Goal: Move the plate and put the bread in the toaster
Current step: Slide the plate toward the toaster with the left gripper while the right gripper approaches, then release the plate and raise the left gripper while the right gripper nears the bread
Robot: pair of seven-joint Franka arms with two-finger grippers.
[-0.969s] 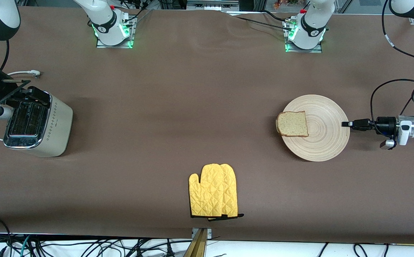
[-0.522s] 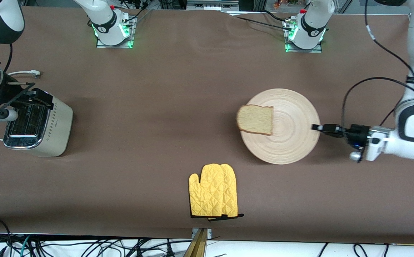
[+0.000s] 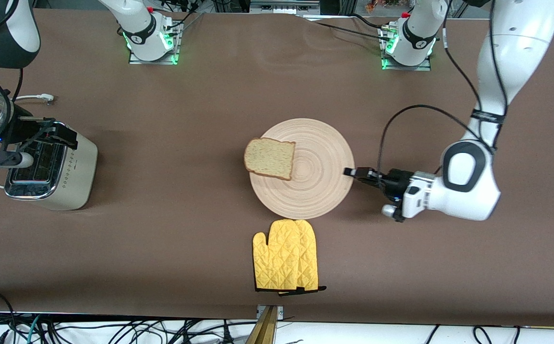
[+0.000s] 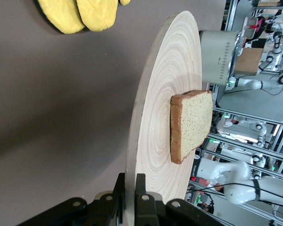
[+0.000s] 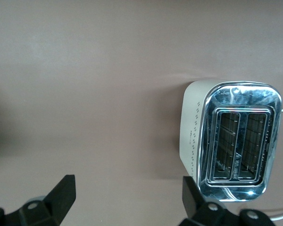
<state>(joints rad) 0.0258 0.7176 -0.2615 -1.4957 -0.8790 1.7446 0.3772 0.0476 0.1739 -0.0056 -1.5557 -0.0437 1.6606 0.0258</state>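
Left hand is raised above the counter, fingers clamped on the rim of the plate at the edge toward the left arm's end; left wrist view shows one finger on top of the rim and one under it. Plate is held up over mid-counter. Its edge nearest the front camera is just beside the thumb-and-finger end of the yellow oven mitt in the front view, not touching. Bread lies flat on the plate at the side toward the right arm's end, one edge overhanging the rim a little. Wide bare counter between plate and toaster; more bare counter between the plate and the arm bases. Toaster stands at the right arm's end of the counter, chrome top up, both slots dark and empty in the right wrist view, white cord trailing from it and partly hidden by the arm. Right hand hovers over the toaster, fingers spread wide apart, holding nothing; its fingertips are visible in the right wrist view. Right arm's body covers part of the toaster's top in the front view. Cables run along the counter's edge nearest the front camera.
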